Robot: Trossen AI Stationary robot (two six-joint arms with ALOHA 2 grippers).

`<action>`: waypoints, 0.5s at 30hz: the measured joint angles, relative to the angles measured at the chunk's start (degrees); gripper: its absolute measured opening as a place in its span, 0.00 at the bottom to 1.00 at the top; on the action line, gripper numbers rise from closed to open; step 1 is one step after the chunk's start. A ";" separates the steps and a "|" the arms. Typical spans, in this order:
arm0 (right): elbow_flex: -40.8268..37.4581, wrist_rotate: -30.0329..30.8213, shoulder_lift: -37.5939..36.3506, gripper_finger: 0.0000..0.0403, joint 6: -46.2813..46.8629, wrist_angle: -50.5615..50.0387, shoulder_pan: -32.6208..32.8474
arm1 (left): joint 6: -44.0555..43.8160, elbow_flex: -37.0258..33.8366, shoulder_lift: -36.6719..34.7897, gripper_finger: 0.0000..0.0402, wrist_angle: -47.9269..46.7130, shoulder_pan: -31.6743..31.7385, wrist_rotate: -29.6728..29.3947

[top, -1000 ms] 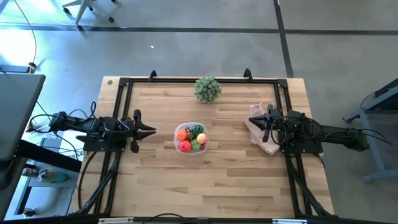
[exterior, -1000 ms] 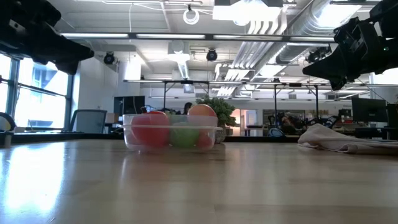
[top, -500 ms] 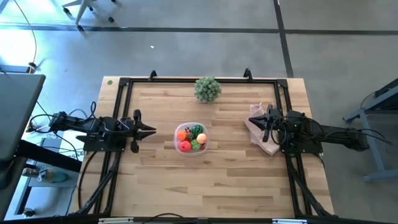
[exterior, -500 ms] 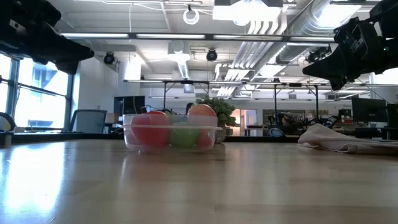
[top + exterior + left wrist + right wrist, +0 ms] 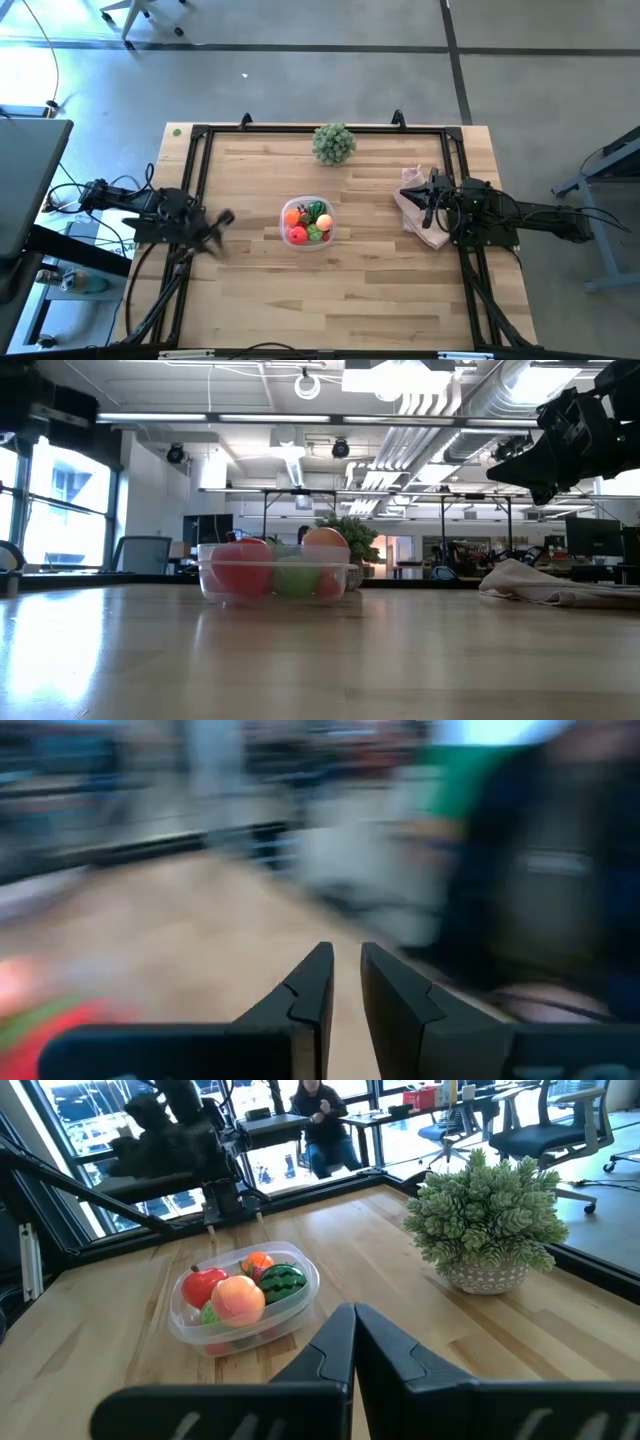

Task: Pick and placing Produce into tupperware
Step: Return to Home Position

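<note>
Two arms are sitting at opposite sides of your table (image 5: 350,290), and neither is holding anything. You are seeing the left gripper (image 5: 346,970) hanging by the table's left edge, well apart from the clear tub (image 5: 326,236). From above it is showing only as a smear, while its own camera is showing its jaws drawn almost together, with a thin slit between them. Your right gripper (image 5: 353,1325) is hovering over the pale cloth (image 5: 535,588) at the right side, its jaws meeting at the tips and pointing toward the tub. The tub is resting near the middle of the table with the toy fruit (image 5: 305,222) inside it. A red ball (image 5: 203,1285), a pink peach (image 5: 238,1298), a striped green ball (image 5: 284,1280) and a small orange one (image 5: 257,1264) are lying packed together. A bushy green plant (image 5: 334,143) is standing at the far edge, apart from the tub.
</note>
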 joint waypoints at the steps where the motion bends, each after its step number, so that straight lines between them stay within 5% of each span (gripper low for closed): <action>1: 0.00 0.00 0.02 0.00 0.00 0.01 0.00 | 0.53 0.06 0.02 0.12 0.14 -0.03 7.29; 3: 0.00 0.00 0.00 0.00 0.00 -0.01 0.00 | 0.64 0.06 0.05 0.12 -0.03 -0.04 17.76; 6: 0.00 0.00 0.00 0.00 0.00 -0.01 0.00 | 0.62 0.06 0.05 0.12 -0.03 -0.02 25.66; 15: 0.00 0.00 0.02 0.00 0.00 -0.45 0.01 | 0.80 0.04 0.05 0.12 -0.03 0.00 20.75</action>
